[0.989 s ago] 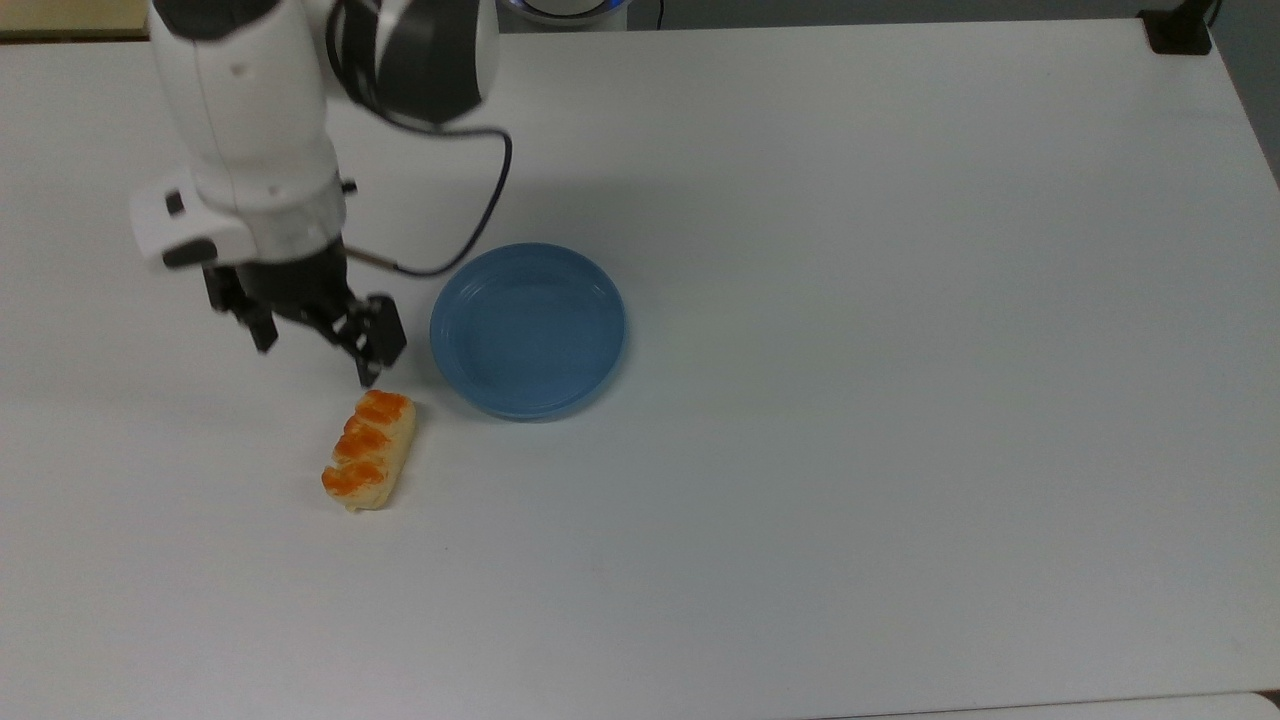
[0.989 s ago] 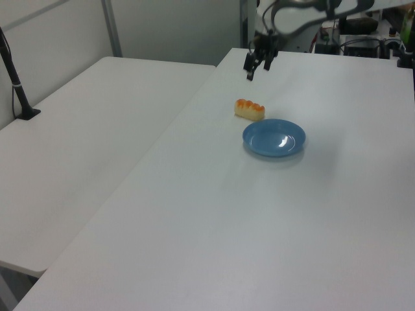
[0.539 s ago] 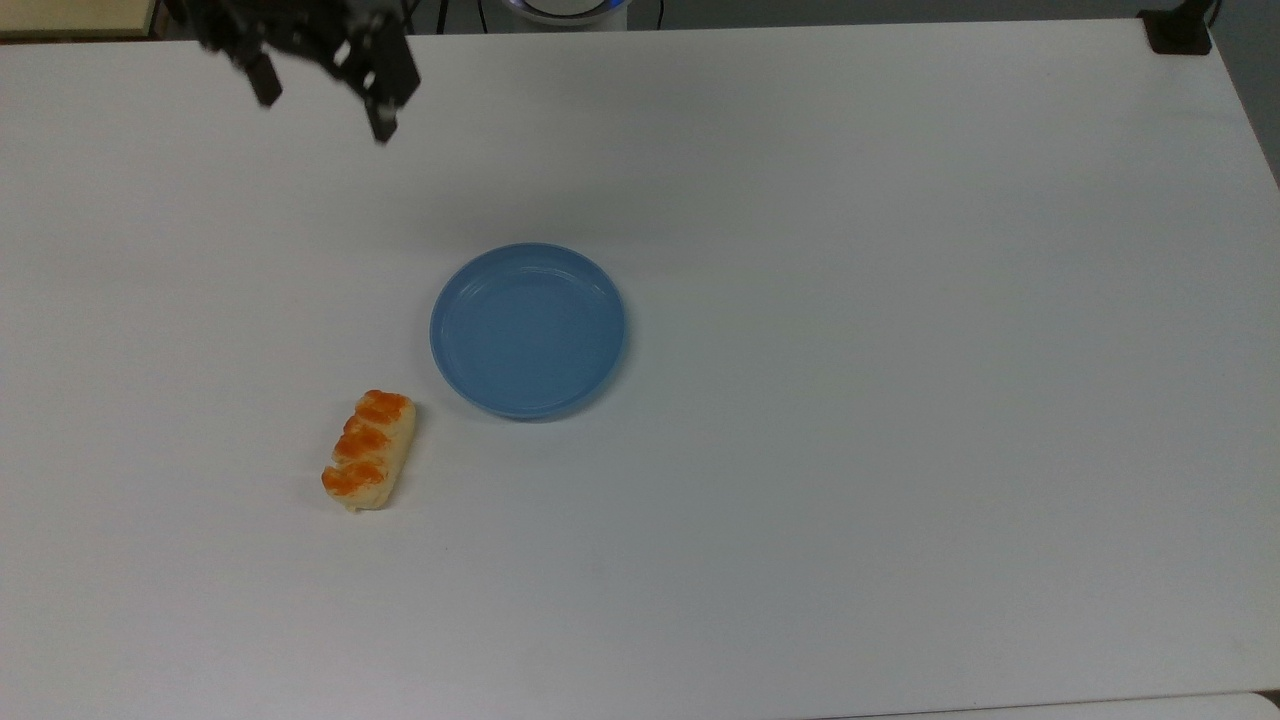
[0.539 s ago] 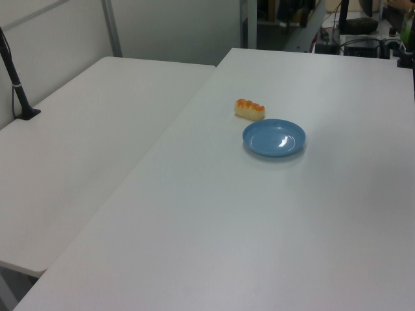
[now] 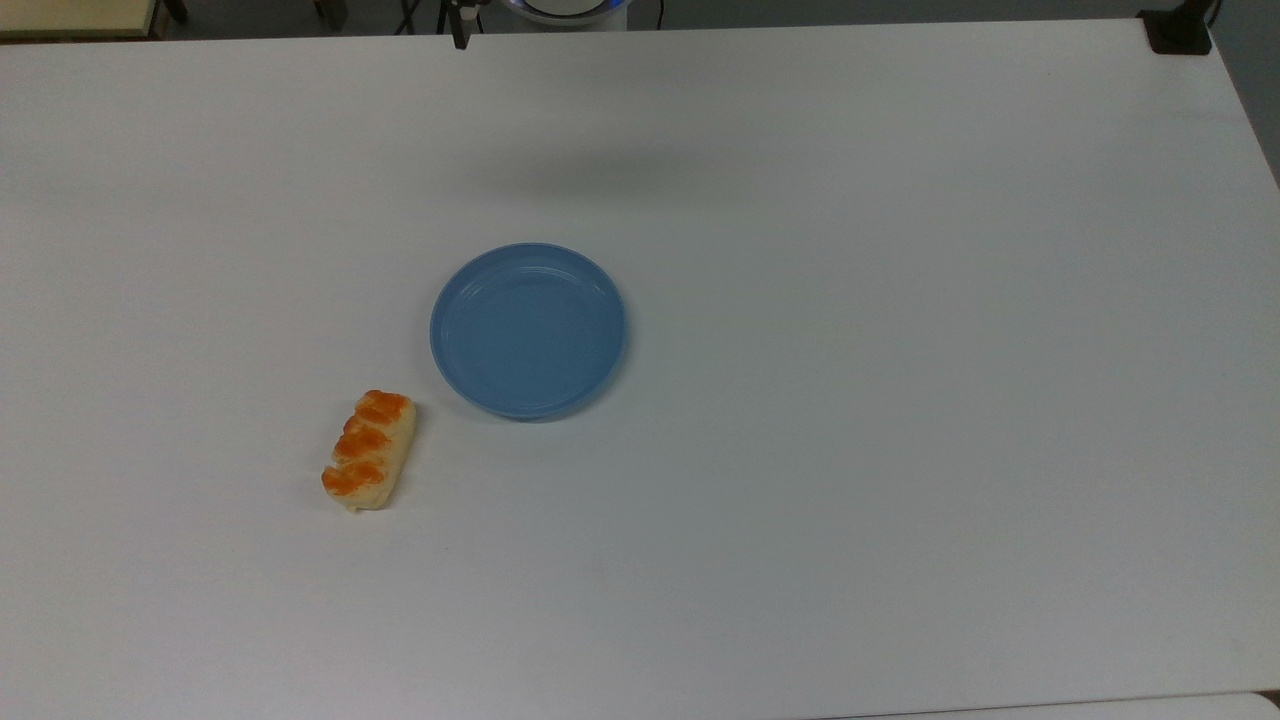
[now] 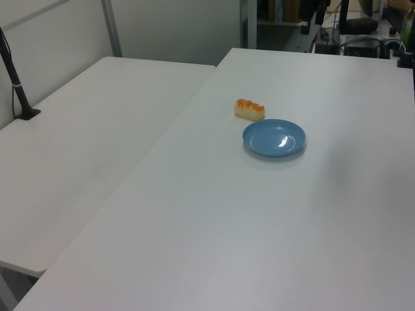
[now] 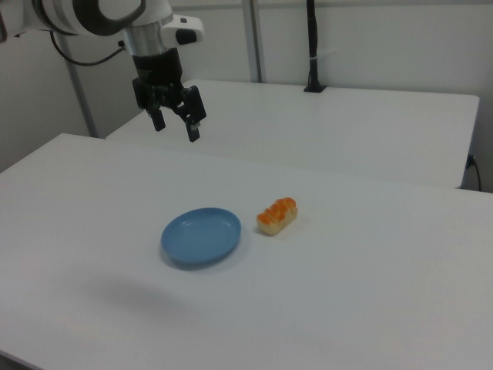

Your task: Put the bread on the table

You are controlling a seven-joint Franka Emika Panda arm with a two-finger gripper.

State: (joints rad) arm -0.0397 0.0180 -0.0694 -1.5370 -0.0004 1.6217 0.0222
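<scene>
Bread (image 5: pixel 368 450) is sitting on the table (image 5: pixel 900 400) just beside the blue plate (image 5: pixel 528 330), claw (image 7: pixel 175 122) is hanging up high, spread open and empty, so I'm guessing nothing's left to do.

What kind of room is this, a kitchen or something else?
Probably a robotics lab, not a kitchen. A robot arm's gripper hangs open above a plain white table that holds a bread and a blue plate, with cables and equipment behind.
</scene>
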